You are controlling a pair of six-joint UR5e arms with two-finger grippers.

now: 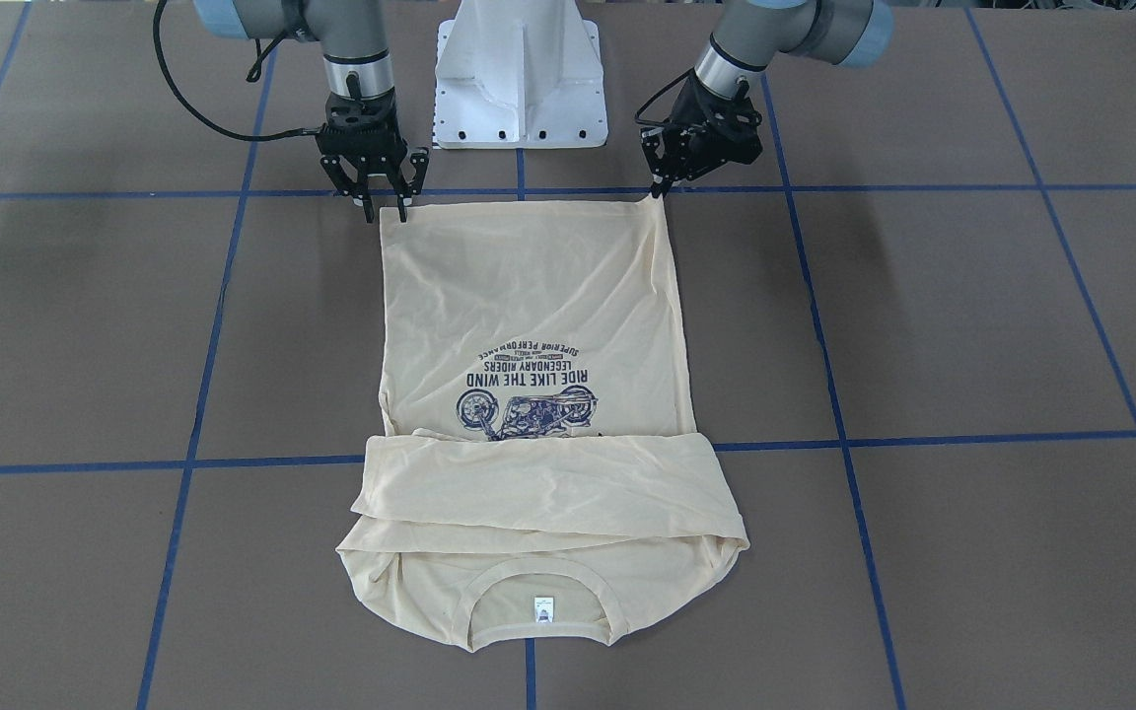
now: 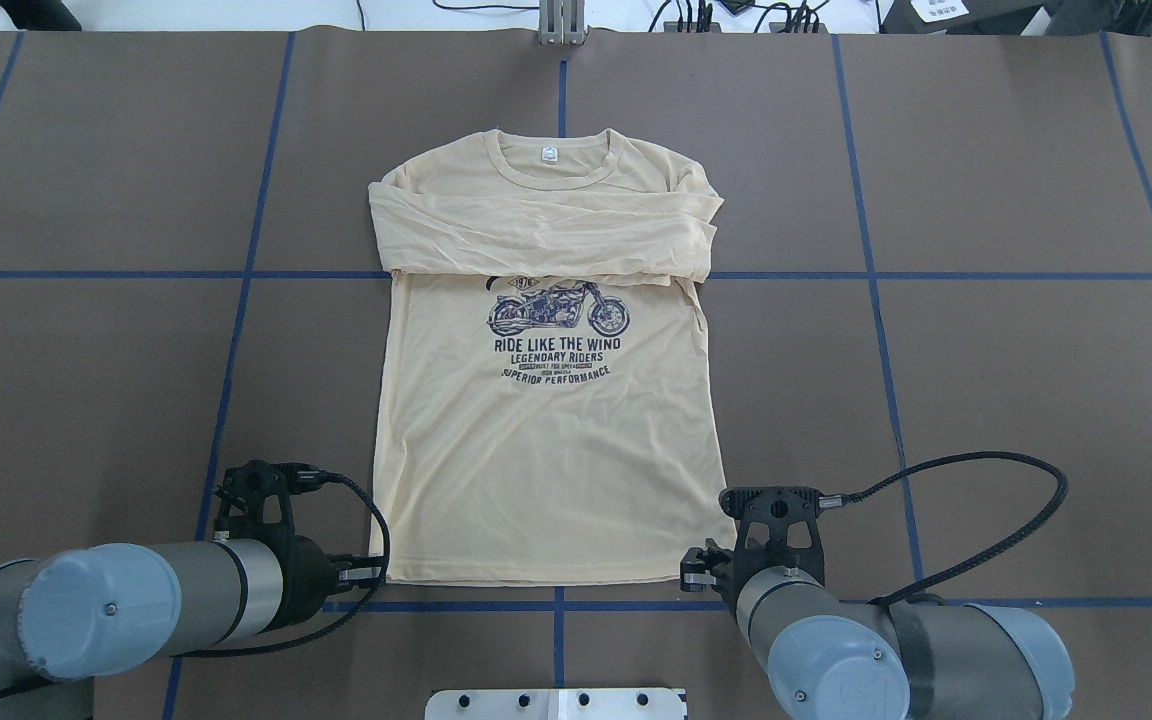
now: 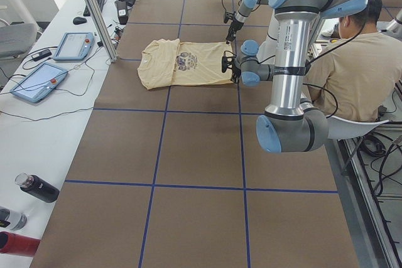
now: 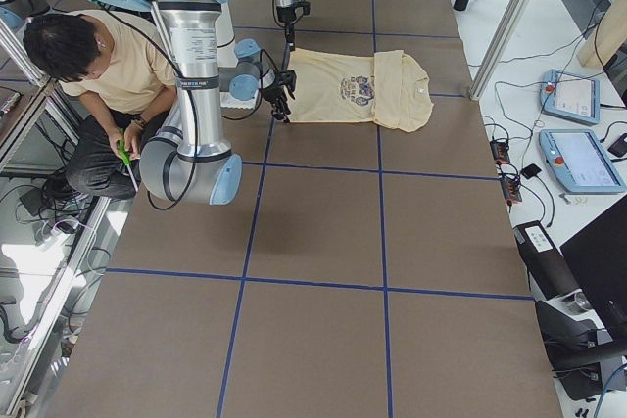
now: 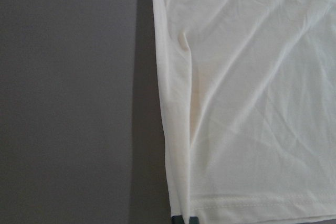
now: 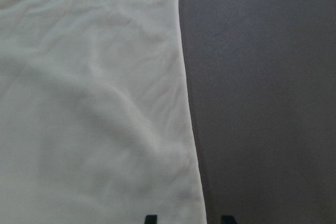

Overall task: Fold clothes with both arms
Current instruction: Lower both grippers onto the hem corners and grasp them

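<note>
Left gripper low, jaws together; right gripper low, jaws apart.

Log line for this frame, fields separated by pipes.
T-shirt flat, print up, sleeves folded across chest | left gripper shut on hem corner | right gripper open, straddling other corner | hem not lifted

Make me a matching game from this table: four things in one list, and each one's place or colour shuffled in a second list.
Things:
1. sleeves
2. label
3. motorcycle print
4. right fingers

Descriptions:
A. white, at the end of the shirt farthest from the robot
B. spread apart at a hem corner
C. folded across the chest
D. navy, its top edge hidden under the sleeves

Pairs: 1-C, 2-A, 3-D, 4-B.
</note>
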